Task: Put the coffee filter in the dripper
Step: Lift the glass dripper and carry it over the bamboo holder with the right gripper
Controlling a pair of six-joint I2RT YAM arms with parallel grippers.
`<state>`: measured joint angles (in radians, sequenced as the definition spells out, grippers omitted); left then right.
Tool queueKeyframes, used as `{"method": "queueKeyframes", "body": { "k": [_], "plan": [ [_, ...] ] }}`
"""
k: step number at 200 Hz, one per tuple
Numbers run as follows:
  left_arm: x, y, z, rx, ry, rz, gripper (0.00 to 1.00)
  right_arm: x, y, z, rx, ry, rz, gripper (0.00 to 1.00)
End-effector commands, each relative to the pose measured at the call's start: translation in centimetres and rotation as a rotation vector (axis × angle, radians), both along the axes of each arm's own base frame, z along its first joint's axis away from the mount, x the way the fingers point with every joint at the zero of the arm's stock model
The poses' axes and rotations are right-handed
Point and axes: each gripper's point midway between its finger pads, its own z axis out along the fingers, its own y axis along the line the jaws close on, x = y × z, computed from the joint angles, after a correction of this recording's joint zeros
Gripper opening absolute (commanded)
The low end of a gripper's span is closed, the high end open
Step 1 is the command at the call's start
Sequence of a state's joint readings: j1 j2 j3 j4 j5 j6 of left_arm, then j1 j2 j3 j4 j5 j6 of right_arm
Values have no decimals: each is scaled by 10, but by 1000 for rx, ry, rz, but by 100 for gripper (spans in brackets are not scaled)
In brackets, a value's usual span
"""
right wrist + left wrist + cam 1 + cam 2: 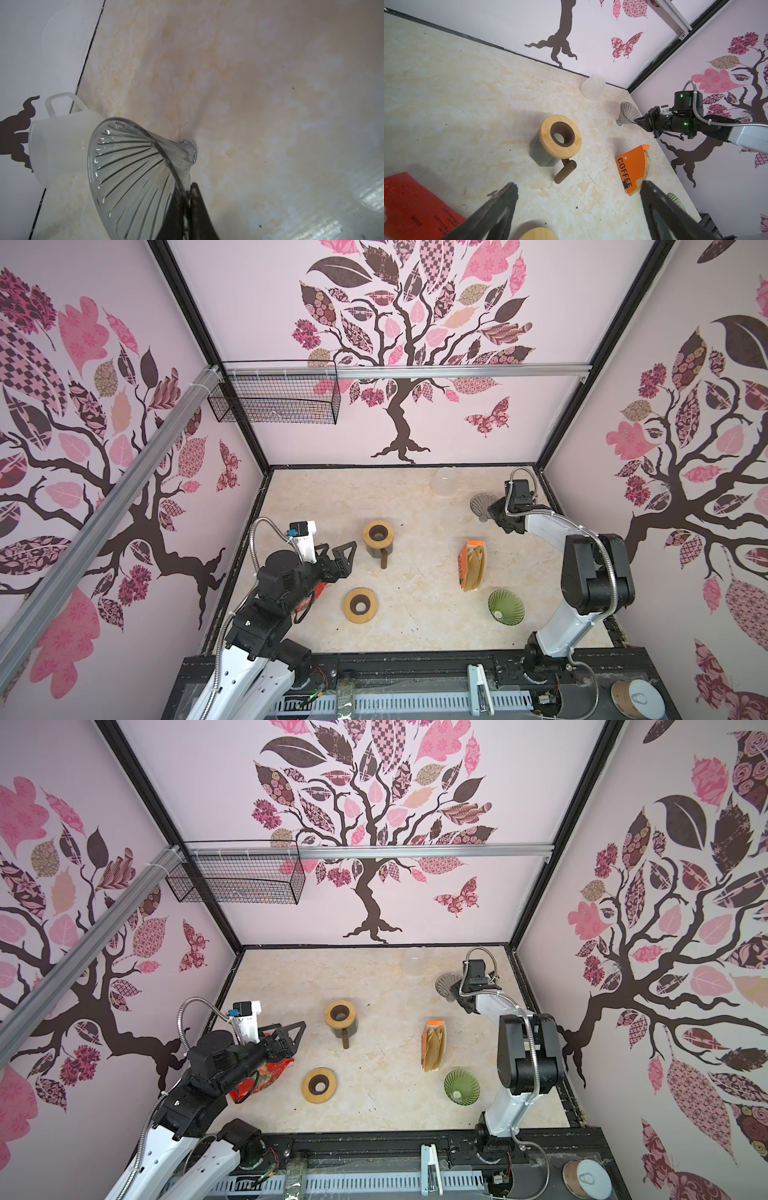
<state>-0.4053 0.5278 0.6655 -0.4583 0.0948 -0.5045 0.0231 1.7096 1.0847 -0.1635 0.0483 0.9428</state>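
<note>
early stage: right gripper [188, 188] pinches the tilted glass dripper [128, 166] by its rim, left gripper [338, 551] spread and empty, coffee filters [476, 570] untaken in the orange box [631, 166] mid-table.

Coffee filters [475, 572]: tan paper fans, stacked in an orange card pack printed "COFFEE" [631, 166], right of the grey jug with bamboo ring collar [379, 540] in both top views, orange face turned toward the jug

Clear ribbed glass cone dripper [124, 166]: right of the jug and farther back, tilted, narrow end down at the tabletop, rim pinched by the right gripper [185, 199]

Green ribbed glass cone dripper [505, 607]: right of the jug, nearer the front, upright, ungripped
</note>
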Motion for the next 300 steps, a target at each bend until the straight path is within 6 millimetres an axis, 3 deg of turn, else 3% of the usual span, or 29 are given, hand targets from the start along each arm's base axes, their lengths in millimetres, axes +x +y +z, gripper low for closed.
{"method": "queueKeyframes", "body": {
  "k": [1,71,108,155,181,230,268,300],
  "plan": [
    [3,1,-9,9,9,8,95,4,-3,58,-24,-165,8,3],
    [5,3,-14,15,27,22,95,-15,0,122,-41,-327,47,1],
    [8,3,-20,38,83,25,95,-15,32,149,7,-386,209,2],
    [8,-2,-25,38,117,0,96,-22,106,169,14,-392,487,6],
    [10,-1,-29,43,132,3,96,-27,144,171,23,-357,628,6],
    [9,-4,-30,50,158,-14,96,-54,231,179,-39,-297,910,6],
    [8,-1,-26,46,134,0,96,-80,292,167,-90,-242,1088,7],
    [9,8,-24,64,122,44,95,-89,321,149,-84,-208,1155,7]
  ]
}}
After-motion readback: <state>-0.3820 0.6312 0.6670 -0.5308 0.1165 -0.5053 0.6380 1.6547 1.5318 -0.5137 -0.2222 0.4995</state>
